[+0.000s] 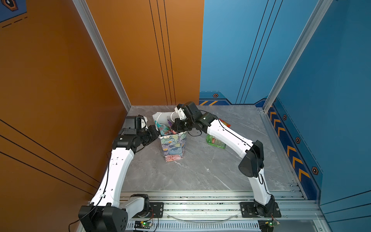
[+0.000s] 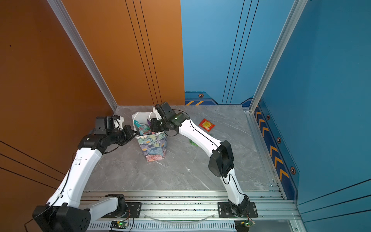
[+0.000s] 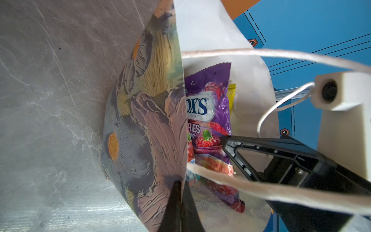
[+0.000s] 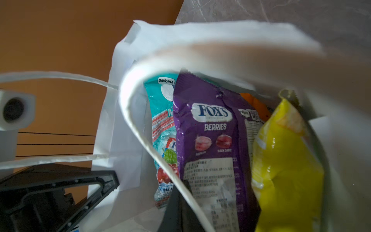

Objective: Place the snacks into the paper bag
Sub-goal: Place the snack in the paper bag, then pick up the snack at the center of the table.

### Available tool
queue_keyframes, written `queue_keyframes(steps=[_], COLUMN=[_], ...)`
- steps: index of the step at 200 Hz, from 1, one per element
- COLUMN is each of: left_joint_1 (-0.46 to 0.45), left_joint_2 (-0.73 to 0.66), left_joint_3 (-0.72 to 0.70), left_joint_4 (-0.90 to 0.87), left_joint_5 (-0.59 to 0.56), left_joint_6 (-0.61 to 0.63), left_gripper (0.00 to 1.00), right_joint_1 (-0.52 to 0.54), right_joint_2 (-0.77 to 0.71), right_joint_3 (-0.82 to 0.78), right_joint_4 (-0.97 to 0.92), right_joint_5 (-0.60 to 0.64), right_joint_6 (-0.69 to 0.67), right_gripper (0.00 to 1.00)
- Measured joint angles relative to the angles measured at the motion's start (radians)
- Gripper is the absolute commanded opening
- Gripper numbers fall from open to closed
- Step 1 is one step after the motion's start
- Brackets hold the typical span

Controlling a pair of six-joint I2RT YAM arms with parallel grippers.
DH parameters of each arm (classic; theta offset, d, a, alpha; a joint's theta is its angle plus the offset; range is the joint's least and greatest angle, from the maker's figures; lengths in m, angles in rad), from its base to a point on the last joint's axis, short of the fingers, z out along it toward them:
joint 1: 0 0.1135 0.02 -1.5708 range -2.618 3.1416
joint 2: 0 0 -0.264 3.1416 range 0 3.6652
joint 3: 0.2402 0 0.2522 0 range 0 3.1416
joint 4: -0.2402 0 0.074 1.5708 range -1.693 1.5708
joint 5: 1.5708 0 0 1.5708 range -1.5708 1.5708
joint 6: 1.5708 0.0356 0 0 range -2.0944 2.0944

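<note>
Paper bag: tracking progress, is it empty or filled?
Partly filled: the paper bag holds a purple packet, teal packet and yellow packet; green packet lies outside.

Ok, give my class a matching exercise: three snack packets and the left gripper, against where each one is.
1 purple packet
2 red packet
3 green packet
4 left gripper

A on the table, nearer the paper bag
B shut on the bag's rim
C inside the bag
D on the table, farther from the bag

Pairs: 1-C, 2-D, 3-A, 4-B

Left arm (image 1: pixel 120 160), right arm (image 1: pixel 226 134) lean inward, jaws closed.
</note>
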Motion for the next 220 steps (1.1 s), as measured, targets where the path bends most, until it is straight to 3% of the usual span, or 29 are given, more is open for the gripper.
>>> queue_keyframes(steps=[39,88,117,171,220], left_joint_1=[0.003,0.01,0.011,0.019,0.019], left_joint_2=[0.0,0.0,0.0,-0.006,-0.008], left_joint_3=[0.0,0.0,-0.002,-0.009,-0.011], left_joint_4=[0.001,0.002,0.001,0.003,0.004], left_joint_5=[0.0,0.007,0.008,0.014,0.015], left_joint_6=[0.0,0.0,0.0,0.0,0.0], left_gripper=[0.0,0.0,0.0,0.0,0.0], right_joint_1=[0.0,-0.018,-0.047,-0.13,-0.308], right_joint_2=[0.032,0.016,-0.068,-0.372,-0.572], right_joint_3=[0.064,0.143,0.129,-0.128,-0.505], right_joint_4=[-0.031,-0.046,-0.04,0.074,0.135], right_joint_5=[0.01,0.002,-0.005,-0.042,-0.032], right_joint_6=[-0.006,-0.023,-0.034,-0.032,-0.011], right_gripper=[0.37,0.55,0.59,0.67,0.69])
